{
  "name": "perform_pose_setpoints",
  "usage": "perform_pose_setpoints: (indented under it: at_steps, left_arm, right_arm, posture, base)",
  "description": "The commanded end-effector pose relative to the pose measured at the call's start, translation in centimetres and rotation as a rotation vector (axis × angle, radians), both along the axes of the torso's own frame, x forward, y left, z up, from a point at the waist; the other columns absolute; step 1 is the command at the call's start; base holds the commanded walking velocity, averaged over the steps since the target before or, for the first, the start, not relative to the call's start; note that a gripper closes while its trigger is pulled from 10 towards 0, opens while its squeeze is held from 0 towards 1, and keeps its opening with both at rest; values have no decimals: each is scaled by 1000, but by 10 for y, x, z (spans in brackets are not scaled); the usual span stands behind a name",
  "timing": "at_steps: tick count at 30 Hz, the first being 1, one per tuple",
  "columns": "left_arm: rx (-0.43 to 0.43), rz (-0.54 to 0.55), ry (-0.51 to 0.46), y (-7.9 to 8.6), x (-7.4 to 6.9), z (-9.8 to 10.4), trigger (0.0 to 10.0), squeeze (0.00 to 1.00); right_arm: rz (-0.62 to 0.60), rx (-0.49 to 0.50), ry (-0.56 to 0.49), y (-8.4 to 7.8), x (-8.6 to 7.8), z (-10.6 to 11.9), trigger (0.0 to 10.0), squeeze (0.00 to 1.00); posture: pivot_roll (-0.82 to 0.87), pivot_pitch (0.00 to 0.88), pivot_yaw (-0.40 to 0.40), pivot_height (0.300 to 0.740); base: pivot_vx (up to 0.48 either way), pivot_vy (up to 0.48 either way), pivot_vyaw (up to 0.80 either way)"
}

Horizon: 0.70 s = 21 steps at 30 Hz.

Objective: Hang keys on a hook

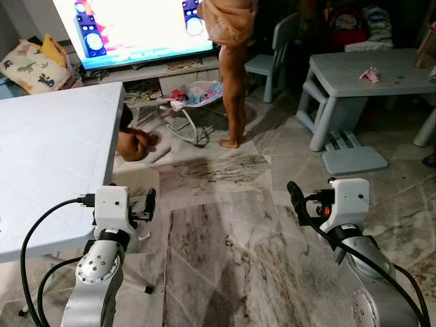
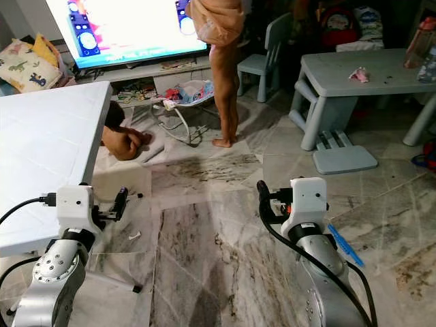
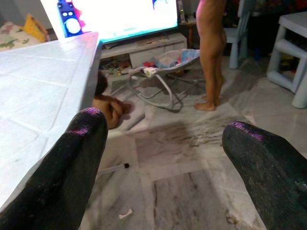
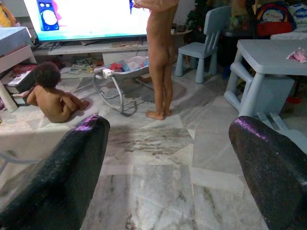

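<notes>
My left gripper is raised in front of me beside the edge of the white table; in the left wrist view its two black fingers stand wide apart with nothing between them. My right gripper is raised over the marble floor, and its fingers are also spread wide and hold nothing. No keys or hook can be made out in these views.
A person stands ahead near the bright screen. Another person sits on the floor by the white table. A baby bouncer, a pale blue chair, a low grey table and a step stand around.
</notes>
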<state>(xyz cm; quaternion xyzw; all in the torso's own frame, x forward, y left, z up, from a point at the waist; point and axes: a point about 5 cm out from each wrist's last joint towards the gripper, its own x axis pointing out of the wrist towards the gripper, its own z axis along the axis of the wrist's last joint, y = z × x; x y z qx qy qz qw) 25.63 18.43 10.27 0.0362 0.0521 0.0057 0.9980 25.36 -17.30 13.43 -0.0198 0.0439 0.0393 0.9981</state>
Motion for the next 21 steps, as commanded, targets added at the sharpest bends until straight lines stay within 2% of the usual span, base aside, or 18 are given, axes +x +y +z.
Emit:
perform_pose_setpoints:
  at_steps: [1,4,5,21]
  left_arm:
    - [3,22,-17,5,-2,4,10000,0]
    - [3,16,-31,3,-3,6,10000,0]
    - [1,9,-43,0,-3,8,10000,0]
    - [-11,18,-33,-3,0,8,10000,0]
  right_arm:
    - [15,-6,-32,3,-1,7,10000,0]
    - [25,-14,-53,5,-1,11,10000,0]
    - [40,-43,-64,6,-1,14,10000,0]
    - [52,-25,-76,13,6,19,10000,0]
  posture:
    - [-74,0,77,740]
    - [-76,0,76,740]
    - [-76,0,74,740]
    - [-82,14,65,740]
  base:
    - [0,0,0]
    - [0,0,0]
    - [0,0,800]
    - [0,0,800]
